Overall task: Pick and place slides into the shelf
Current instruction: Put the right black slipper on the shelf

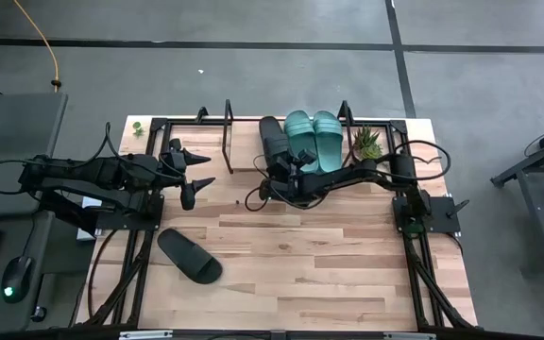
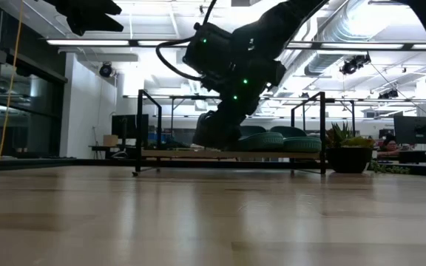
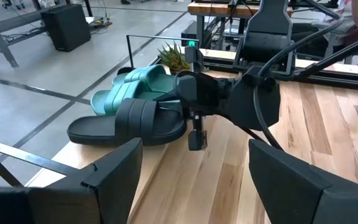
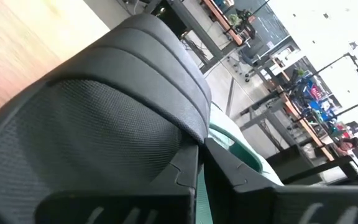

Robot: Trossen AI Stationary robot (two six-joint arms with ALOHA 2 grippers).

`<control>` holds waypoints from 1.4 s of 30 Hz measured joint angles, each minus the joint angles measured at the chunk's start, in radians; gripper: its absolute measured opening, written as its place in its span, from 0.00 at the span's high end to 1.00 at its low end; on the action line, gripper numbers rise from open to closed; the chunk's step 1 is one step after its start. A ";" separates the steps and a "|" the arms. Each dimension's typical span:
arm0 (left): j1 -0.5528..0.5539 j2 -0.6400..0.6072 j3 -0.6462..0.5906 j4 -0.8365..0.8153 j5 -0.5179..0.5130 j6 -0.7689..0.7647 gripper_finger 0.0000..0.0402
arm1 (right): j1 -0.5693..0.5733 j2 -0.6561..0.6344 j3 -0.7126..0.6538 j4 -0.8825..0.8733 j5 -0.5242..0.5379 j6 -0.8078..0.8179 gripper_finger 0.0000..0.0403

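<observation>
- Slides: three on the shelf [image 1: 244,162], one off it.
- Teal pair [image 1: 314,139] side by side on the shelf board, toward its right end, toes pointing away from the desk's middle.
- Black slide [image 1: 272,142] on the board just left of the teal pair, touching or nearly touching the nearer teal one; cannot tell which.
- Second black slide [image 1: 189,255] flat on the desk [image 1: 329,274], front-left area, lying at a slant, well apart from the shelf.
- Right hand [image 1: 274,181] at the near end of the shelved black slide. Wrist view filled by the slide's strap right against the fingers; looks closed on its toe end, placement apparently not yet released.
- Progress, judged: two teal placed, third slide down on the board but seemingly not yet let go, fourth untouched. Roughly three quarters done.
- Left to do: release, back the right arm off, then fetch the desk slide and set it in the free stretch of board left of the black one.
- Left hand [image 1: 195,170] raised near the shelf's left end, fingers spread wide, holding nothing.
- Shelf contents otherwise: only about the left quarter of the board bare.
- Potted plant [image 1: 367,144] beside the shelf's right frame end, close to the outer teal slide; not part of the job.
</observation>
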 joint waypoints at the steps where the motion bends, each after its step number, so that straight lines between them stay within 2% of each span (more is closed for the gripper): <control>1: 0.000 0.000 0.000 0.000 0.000 0.000 0.32 | 0.002 0.000 0.000 -0.002 0.002 -0.002 1.00; 13: 0.000 0.000 0.000 0.000 0.000 -0.001 0.32 | -0.010 0.000 0.000 -0.010 -0.078 -0.017 1.00; 25: 0.000 0.000 0.000 0.000 0.000 -0.001 0.32 | -0.043 -0.004 0.001 -0.009 -0.259 -0.070 0.98; 30: 0.000 0.000 0.000 0.000 0.000 -0.001 0.32 | -0.036 -0.004 0.001 -0.002 -0.262 -0.070 0.83; 36: 0.000 0.000 0.000 0.000 0.000 -0.001 0.32 | -0.026 -0.003 0.000 0.001 -0.179 -0.070 0.60; 42: 0.000 0.000 0.000 0.000 0.000 -0.001 0.32 | -0.003 -0.003 0.013 -0.002 -0.150 -0.068 0.50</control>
